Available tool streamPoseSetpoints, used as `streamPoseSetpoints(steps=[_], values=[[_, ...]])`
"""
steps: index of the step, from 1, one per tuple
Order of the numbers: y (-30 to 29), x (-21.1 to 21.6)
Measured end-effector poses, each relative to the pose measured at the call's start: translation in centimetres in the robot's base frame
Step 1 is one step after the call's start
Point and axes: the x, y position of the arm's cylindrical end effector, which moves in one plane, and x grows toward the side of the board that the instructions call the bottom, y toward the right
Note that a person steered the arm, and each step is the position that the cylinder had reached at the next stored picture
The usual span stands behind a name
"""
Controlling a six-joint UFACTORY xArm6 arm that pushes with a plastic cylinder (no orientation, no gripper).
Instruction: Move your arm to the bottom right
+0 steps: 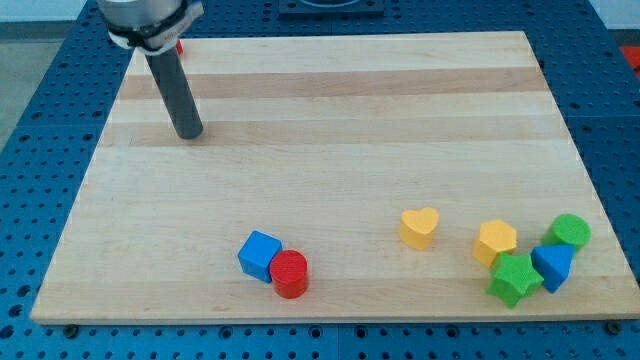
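Observation:
My tip (pixel 189 134) rests on the wooden board (pixel 330 110) in the upper left, far from all the blocks. A blue cube (pixel 260 254) touches a red cylinder (pixel 290 274) near the view's bottom, left of centre. A yellow heart (pixel 419 227) lies right of centre. At the bottom right sit a yellow hexagon (pixel 495 241), a green star-like block (pixel 514 278), a blue triangular block (pixel 553 265) and a green cylinder (pixel 570 232), close together.
A small red piece (pixel 180 45) shows just behind the arm at the board's top left edge. Blue perforated table (pixel 40 150) surrounds the board.

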Motion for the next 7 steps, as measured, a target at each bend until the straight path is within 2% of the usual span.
streamPoseSetpoints(steps=[2, 3, 4, 6, 7], values=[[-0.1, 1.6], [-2.1, 5.5], [0.6, 7.6], [16.7, 5.8], [26.7, 5.4]])
